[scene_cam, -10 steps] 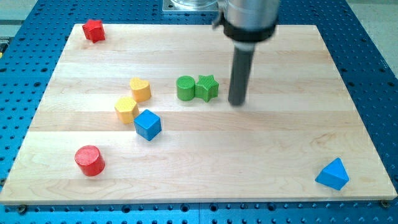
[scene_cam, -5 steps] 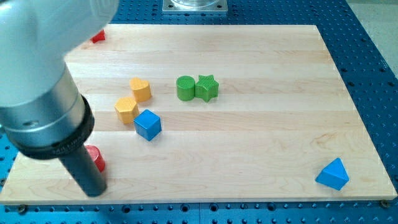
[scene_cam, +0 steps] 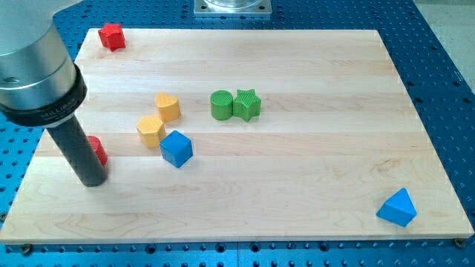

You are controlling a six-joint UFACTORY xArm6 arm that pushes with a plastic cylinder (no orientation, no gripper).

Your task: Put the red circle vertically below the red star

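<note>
The red star (scene_cam: 112, 35) lies at the board's top left corner. The red circle (scene_cam: 99, 150) sits at the left side of the board, mostly hidden behind my rod; only its right edge shows. My tip (scene_cam: 93, 179) rests on the board just below and left of the red circle, touching or nearly touching it. The circle is well below the star and slightly to its left.
A yellow heart (scene_cam: 168, 107) and a yellow hexagon-like block (scene_cam: 151, 130) sit right of the circle, with a blue cube (scene_cam: 177, 147) below them. A green circle (scene_cam: 221, 105) and green star (scene_cam: 247, 104) touch mid-board. A blue triangle (scene_cam: 397, 207) lies bottom right.
My rod swung from mid-board to the bottom left, then moved up. The red circle has been pushed up the board and slightly left from its spot near the bottom edge.
</note>
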